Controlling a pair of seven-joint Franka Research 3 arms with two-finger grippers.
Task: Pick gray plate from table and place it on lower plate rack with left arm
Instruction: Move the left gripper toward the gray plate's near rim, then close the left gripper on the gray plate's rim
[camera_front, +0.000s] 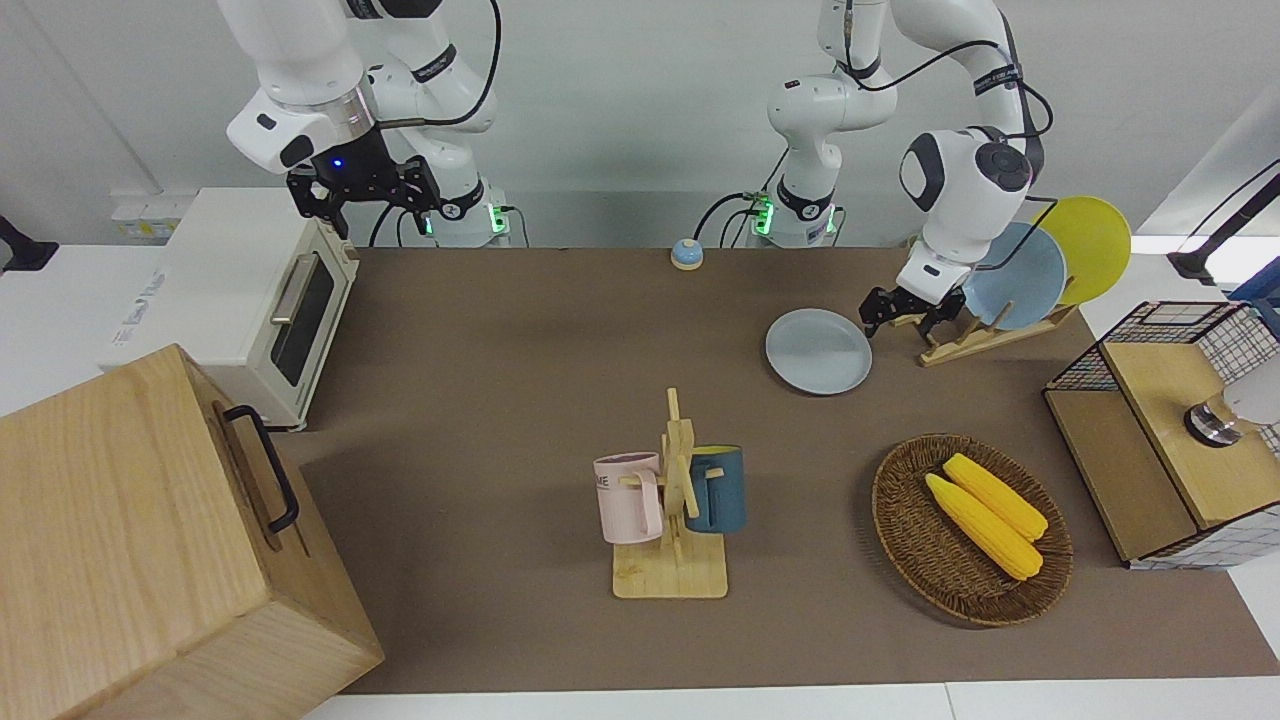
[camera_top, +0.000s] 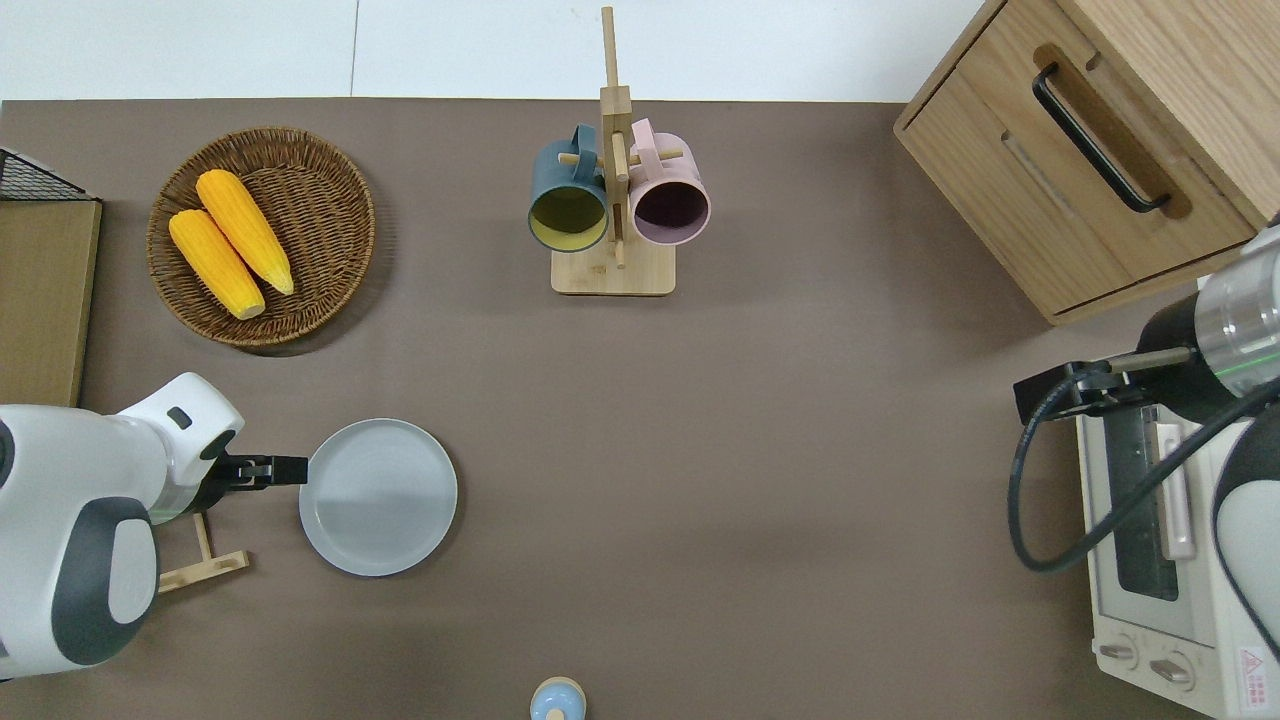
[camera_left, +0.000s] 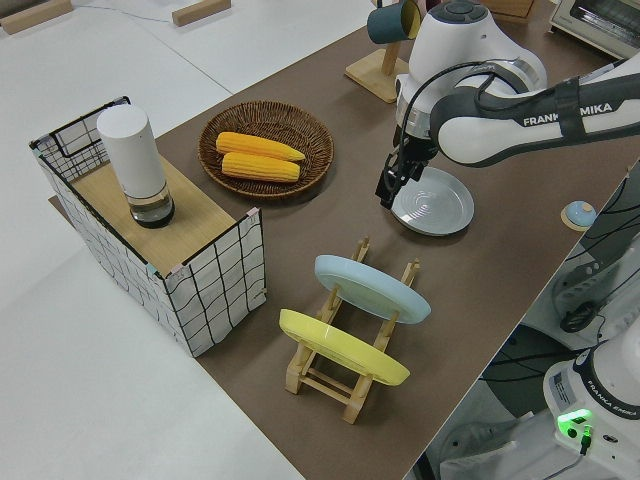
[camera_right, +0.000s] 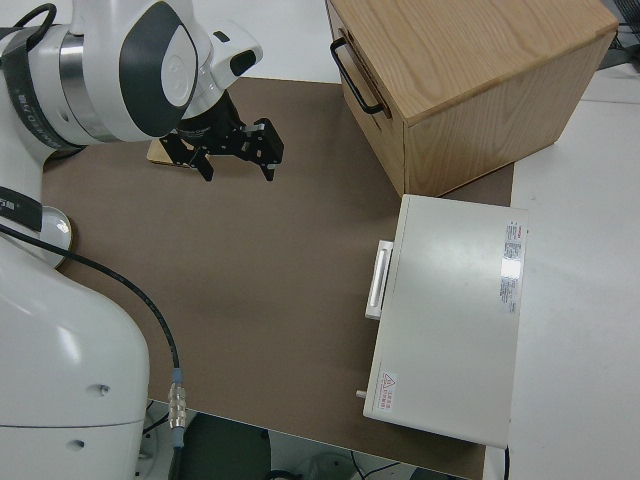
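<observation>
The round pale gray plate (camera_top: 378, 497) lies flat on the brown tabletop (camera_top: 760, 450) near the left arm's end. The left gripper (camera_top: 288, 470) is higher than the plate's rim, presumably for an edge grasp; I cannot tell its jaws' spread.

Robot lab: two arms, kitchenware

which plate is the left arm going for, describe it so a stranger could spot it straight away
Start at the wooden plate rack at the left arm's end of the table. Beside it, toward the table's middle, the gray plate lies flat on the mat, with the left end effector above and near its rim. Unlike the light blue plate and yellow plate leaning in the rack, it is pale gray.
</observation>
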